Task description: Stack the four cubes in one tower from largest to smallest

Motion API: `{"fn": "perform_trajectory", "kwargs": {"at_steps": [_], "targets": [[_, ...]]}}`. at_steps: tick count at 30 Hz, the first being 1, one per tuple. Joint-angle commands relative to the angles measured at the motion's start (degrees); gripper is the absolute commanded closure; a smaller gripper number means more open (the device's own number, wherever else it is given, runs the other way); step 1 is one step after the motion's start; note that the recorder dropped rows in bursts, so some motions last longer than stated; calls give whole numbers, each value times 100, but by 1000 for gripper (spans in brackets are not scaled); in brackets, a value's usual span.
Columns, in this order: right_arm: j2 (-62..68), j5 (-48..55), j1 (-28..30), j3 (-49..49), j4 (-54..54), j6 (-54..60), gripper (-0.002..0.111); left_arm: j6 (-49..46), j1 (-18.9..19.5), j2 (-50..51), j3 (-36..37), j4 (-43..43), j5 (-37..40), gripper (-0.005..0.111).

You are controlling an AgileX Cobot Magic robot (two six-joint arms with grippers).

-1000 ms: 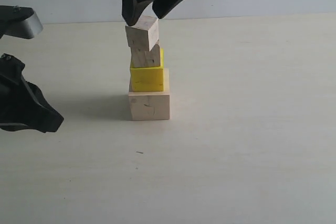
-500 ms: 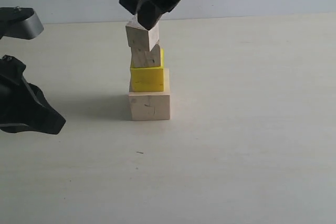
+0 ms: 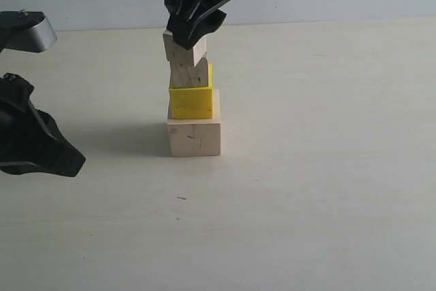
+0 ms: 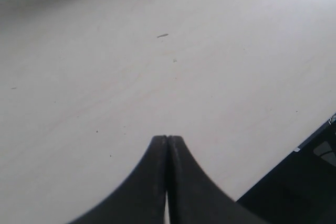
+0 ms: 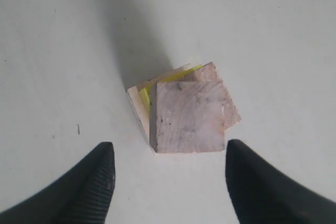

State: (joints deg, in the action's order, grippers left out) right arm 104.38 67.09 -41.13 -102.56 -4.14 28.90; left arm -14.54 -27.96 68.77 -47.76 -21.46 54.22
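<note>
Hanging directly over the tower (image 3: 193, 110), the right gripper (image 5: 169, 148) is released, jaws spread either side of the top cube (image 5: 189, 116) with a gap on each flank; that cube sits twisted on the one below; left gripper (image 4: 167, 148) clenched, empty, well apart; right arm nearer.

Four cubes are counted: one large pale wooden cube (image 3: 194, 138), one bright yellow cube (image 3: 191, 101) and two small light-brown wooden cubes, a lower small cube (image 3: 189, 73) and a top small cube (image 3: 178, 54). Two black grippers are counted, the left gripper (image 4: 167, 139) and the right gripper (image 5: 169, 145). One tabletop (image 3: 327, 189) is seen.
</note>
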Motion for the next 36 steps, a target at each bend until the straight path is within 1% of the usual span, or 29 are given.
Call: {"fn": "perform_trajectory", "kwargs": {"at_steps": [1, 9, 22, 25, 27, 29, 30, 31, 32, 36], "targets": [[3, -171, 26, 15, -3, 85, 39, -6, 3, -9, 22, -53, 40, 107], [207, -408, 26, 15, -36, 110, 39, -6, 3, -9, 22, -53, 40, 107], [509, -484, 26, -20, 7, 96, 39, -6, 3, -9, 22, -53, 74, 107], [515, -498, 26, -20, 7, 36, 41, -6, 3, -9, 22, -53, 84, 107], [515, -498, 26, -20, 55, -59, 47, -6, 3, -9, 22, -53, 84, 107], [502, -485, 26, -20, 159, -106, 59, -6, 3, -9, 22, -53, 84, 107], [502, -476, 26, -20, 196, -106, 63, -6, 3, -9, 22, -53, 84, 107], [502, -447, 26, -20, 223, -106, 71, -6, 3, -9, 22, -53, 84, 107], [502, -412, 26, -20, 245, -106, 75, -6, 3, -9, 22, -53, 84, 107], [502, -386, 26, -20, 311, -106, 98, -6, 3, -9, 22, -53, 84, 107]]}}
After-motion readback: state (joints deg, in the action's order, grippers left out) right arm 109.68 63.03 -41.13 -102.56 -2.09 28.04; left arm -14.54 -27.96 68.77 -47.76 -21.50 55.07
